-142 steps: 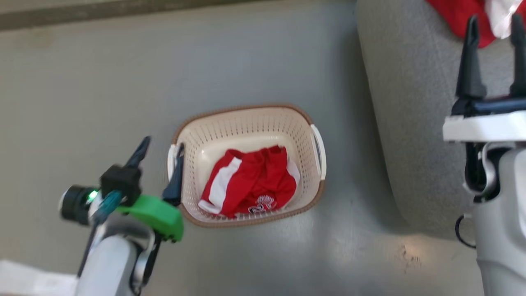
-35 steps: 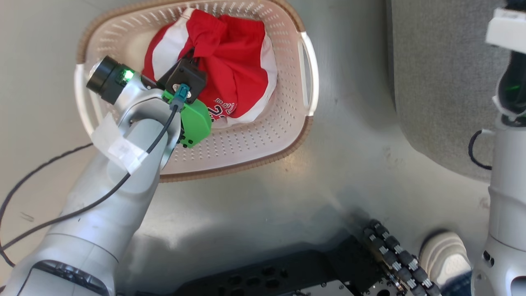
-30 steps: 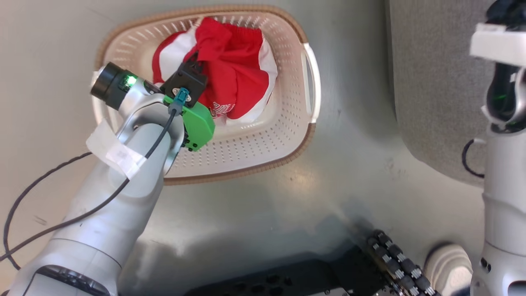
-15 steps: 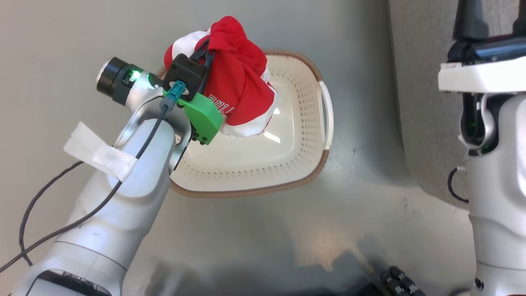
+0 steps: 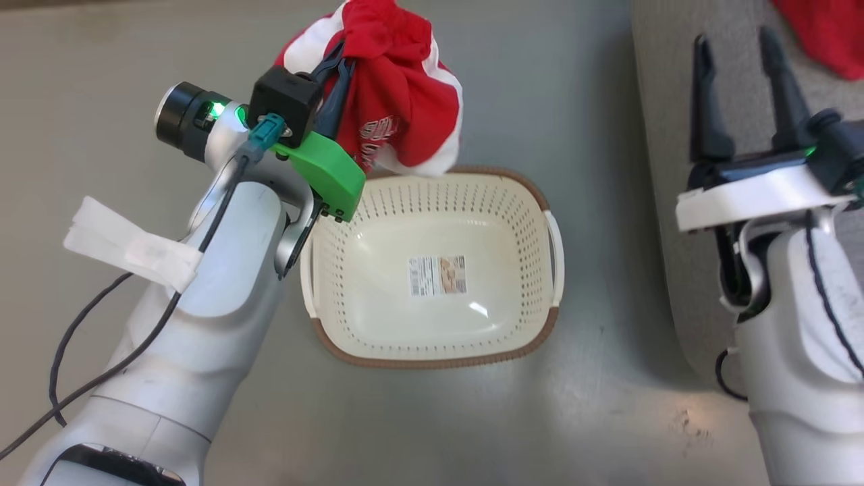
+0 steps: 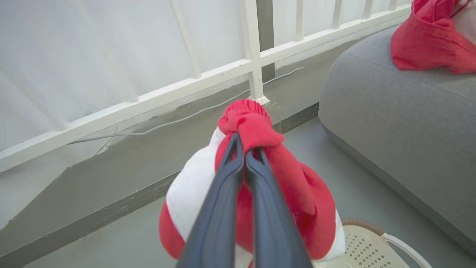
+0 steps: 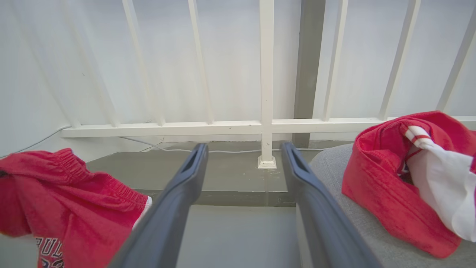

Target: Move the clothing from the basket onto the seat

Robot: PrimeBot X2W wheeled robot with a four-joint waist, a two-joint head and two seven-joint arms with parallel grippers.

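Sitting on the floor point(image 5: 472, 432), the basket point(image 5: 432, 202) shows a sticker point(image 5: 437, 275) on its bare bottom. Above its 12 o'clock rim, the left jaws are pressed together, pinching a bunched red-and-white garment point(image 5: 405, 88) that hangs in the air. At 3 o'clock, the right jaws stand spread over the seat point(image 5: 665, 135) edge, holding nothing. Farther, at 1 o'clock, a second garment point(image 5: 823, 34) lies on the seat.

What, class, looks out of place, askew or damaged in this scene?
A strip of white tape sticks out loose from the left forearm instead of lying flat. Nothing else stands out: the basket sits upright and undamaged.
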